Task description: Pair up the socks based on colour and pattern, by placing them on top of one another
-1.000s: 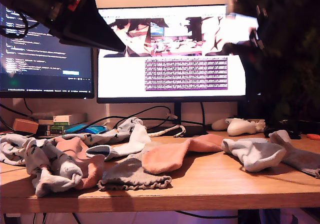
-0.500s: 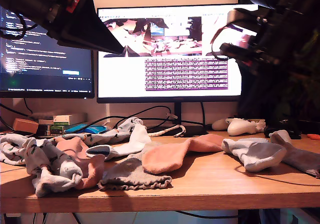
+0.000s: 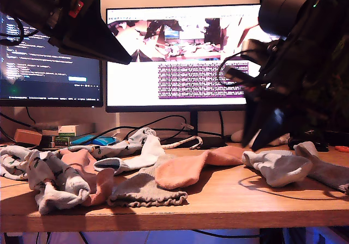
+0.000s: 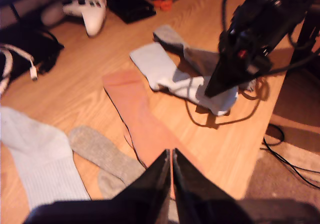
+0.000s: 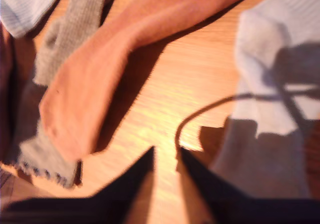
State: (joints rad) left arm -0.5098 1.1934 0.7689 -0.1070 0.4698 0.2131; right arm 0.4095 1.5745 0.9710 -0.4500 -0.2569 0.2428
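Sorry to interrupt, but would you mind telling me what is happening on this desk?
Socks lie unpaired across the wooden desk, none stacked yet. My second claw, slightly open and empty, hangs low between the salmon-pink sock and the light ribbed sock. My first claw is shut, holding nothing, above the salmon-pink sock.

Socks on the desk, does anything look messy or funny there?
Yes. The socks are loose and unpaired: a crumpled heap sits at the exterior view's left, and a salmon-pink sock lies partly over a grey frilly-cuffed sock. Nothing looks torn or spilled.
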